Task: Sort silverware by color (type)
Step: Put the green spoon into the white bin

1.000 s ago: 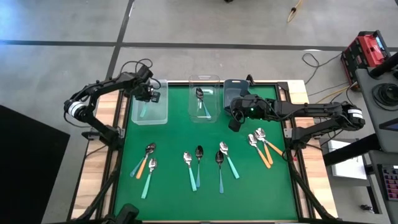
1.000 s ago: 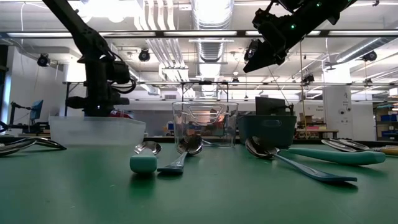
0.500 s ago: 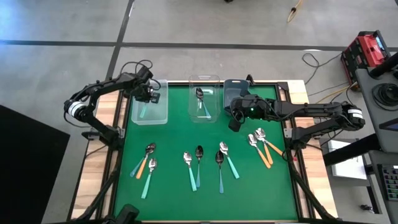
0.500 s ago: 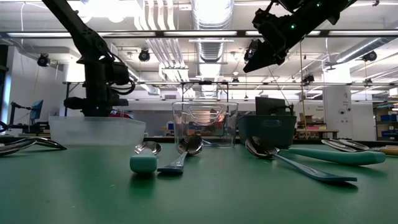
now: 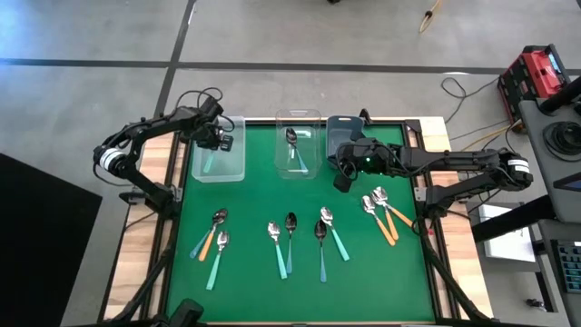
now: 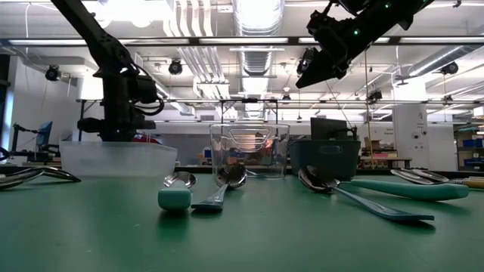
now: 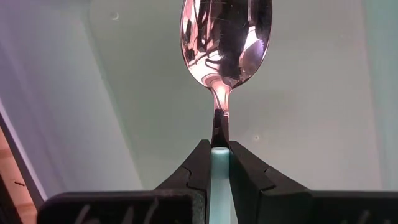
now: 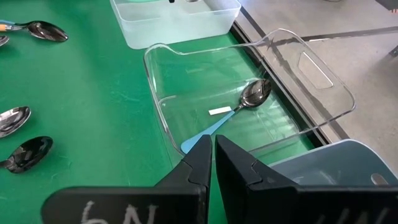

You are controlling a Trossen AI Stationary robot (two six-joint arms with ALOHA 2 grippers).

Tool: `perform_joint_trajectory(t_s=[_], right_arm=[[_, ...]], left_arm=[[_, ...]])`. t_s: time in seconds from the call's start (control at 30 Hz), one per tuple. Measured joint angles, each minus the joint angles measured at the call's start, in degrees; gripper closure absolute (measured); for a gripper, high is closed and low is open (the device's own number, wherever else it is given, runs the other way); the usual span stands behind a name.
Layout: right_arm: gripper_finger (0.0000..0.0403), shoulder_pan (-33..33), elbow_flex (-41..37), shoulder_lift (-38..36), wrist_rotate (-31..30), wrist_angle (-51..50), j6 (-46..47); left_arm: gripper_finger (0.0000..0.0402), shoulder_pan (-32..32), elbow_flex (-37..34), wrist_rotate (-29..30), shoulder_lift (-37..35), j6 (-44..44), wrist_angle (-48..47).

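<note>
Left gripper [image 7: 220, 155] pinches mint-handled silver spoon [image 7: 225, 37], held about level over frosted clear bin [image 5: 218, 162] at table's back left. Best go low, let go gently so spoon lies flat. Left arm bent over bin. Right gripper [image 8: 214, 152] closed, empty, hangs high near middle clear bin [image 8: 323, 84] holding blue-handled spoon [image 8: 249, 99].

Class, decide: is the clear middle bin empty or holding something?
Holding something: one blue-handled spoon lies inside the clear middle bin, its bowl toward the far wall.
</note>
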State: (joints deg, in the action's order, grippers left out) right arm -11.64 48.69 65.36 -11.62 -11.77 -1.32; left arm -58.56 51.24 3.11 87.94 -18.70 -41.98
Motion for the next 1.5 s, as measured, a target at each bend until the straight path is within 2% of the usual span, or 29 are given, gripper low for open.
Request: perform_joint_trajectory(t_s=[0.47,1.5], right_arm=[[0.0390,0.00,0.00,0.00,0.01,-0.24,-0.20],[0.0390,0.01,0.00,0.00,0.00,-0.37,-0.20]], left_arm=[[0.0366,0.00,-0.02,0.33,0.00,-0.01,0.15],[0.0362,0.02,-0.07,0.44,0.00,0.00,0.31]])
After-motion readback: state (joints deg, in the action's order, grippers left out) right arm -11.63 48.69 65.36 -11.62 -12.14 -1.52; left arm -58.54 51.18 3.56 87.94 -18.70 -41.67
